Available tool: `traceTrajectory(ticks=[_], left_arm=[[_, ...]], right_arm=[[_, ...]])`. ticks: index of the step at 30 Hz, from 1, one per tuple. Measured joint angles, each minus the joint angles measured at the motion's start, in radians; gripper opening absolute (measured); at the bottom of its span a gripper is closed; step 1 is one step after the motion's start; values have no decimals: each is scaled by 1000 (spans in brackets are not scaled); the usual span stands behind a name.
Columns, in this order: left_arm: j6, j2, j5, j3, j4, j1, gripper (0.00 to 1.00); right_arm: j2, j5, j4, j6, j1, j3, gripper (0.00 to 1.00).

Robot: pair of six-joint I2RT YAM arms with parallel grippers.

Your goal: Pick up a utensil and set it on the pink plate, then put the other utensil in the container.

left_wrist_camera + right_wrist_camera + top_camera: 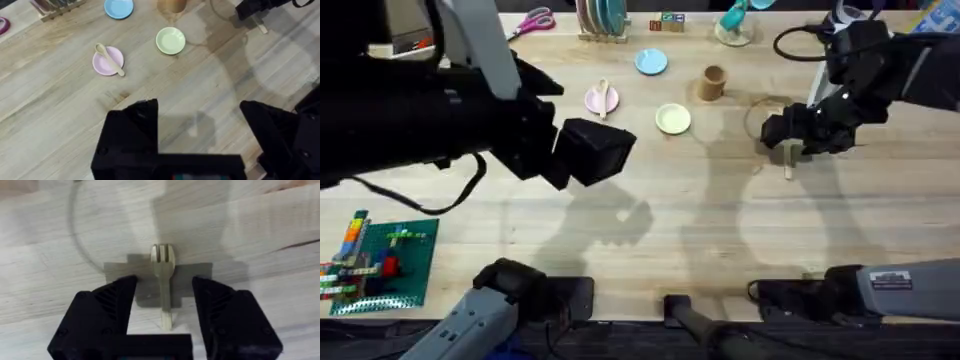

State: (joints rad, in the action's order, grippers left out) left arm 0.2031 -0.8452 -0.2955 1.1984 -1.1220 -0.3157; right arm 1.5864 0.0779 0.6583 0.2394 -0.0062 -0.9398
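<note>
Over the right side of the tabletop (700,200), the right end effector (164,297) reaches down with its fingers spread, straddling the wooden fork (163,270) lying flat, not yet gripping it. Its handle end sticks out past the end effector body. The left end effector (200,122) hangs high, wide open and empty. The wooden spoon (110,59) rests on the pink plate (102,67); the tan cup (712,83) stands nearby.
</note>
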Motion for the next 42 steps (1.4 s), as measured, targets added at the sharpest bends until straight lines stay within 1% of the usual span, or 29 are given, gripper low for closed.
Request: traceTrajectory(ticks=[6,8,9,12,16,18,19,28,33,37,42], left_arm=[[0,0,0,0,0,0,995],[0,0,0,0,0,0,995],[0,0,0,0,0,0,995],[0,0,0,0,0,0,995],[0,0,0,0,0,0,995],[0,0,0,0,0,0,995],[0,0,0,0,0,0,995],[0,0,0,0,0,0,995],[0,0,0,0,0,0,995],[0,0,0,0,0,0,995],[0,0,0,0,0,0,995]], right_arm=[[0,-12,4,-1,1,-1,688],[0,-15,5,-1,1,-1,659],[0,-15,6,-1,1,-1,622],[0,-18,12,-1,1,-2,471],[0,-18,19,0,1,-3,188],[0,-19,20,0,1,-4,88],[0,-20,20,0,1,-5,54],[-3,-29,11,-1,4,-7,38],[-17,-92,13,-38,30,-7,31],[-84,-128,-18,-69,53,-7,32],[-178,-139,-140,-124,76,-10,32]])
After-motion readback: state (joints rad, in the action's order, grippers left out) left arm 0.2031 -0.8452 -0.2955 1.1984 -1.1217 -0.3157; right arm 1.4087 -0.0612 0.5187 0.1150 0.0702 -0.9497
